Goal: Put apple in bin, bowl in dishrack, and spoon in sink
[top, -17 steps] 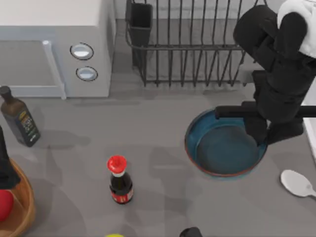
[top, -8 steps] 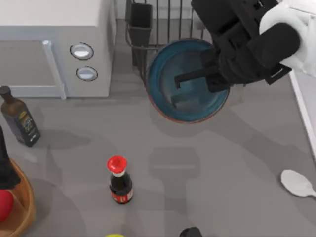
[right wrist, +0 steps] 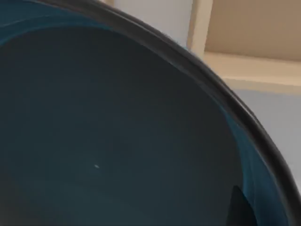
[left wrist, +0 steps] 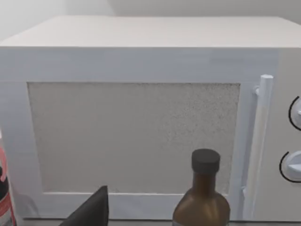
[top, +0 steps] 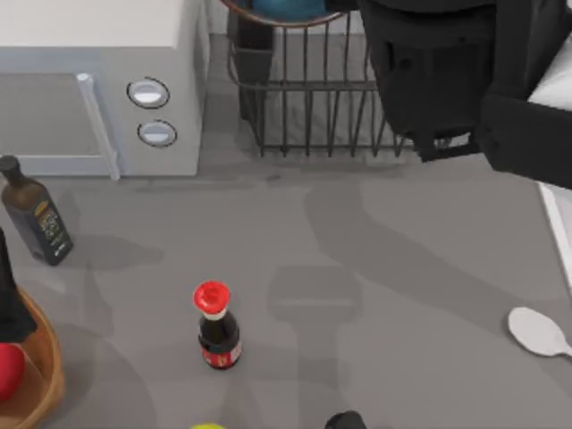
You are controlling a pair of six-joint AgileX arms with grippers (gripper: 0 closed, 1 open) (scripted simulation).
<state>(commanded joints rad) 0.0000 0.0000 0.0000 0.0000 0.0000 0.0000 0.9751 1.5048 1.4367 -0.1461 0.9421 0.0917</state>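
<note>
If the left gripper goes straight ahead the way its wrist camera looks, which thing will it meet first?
Probably the brown bottle, which stands directly before the left wrist camera, with the white microwave just behind it. Depth is hard to judge; a slightly different line would pass the bottle and reach the microwave door.

Bulky matte-black right arm point(top: 447, 80), white-capped.

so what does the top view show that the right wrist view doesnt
Top view alone: the dishrack, microwave, spoon on the table at right, apple in the bin at left, a red-capped sauce bottle and an oil bottle. Right wrist view alone: the bowl's dark blue inside up close, with a pale wall behind. Both share the bowl, held high over the dishrack's far edge.
</note>
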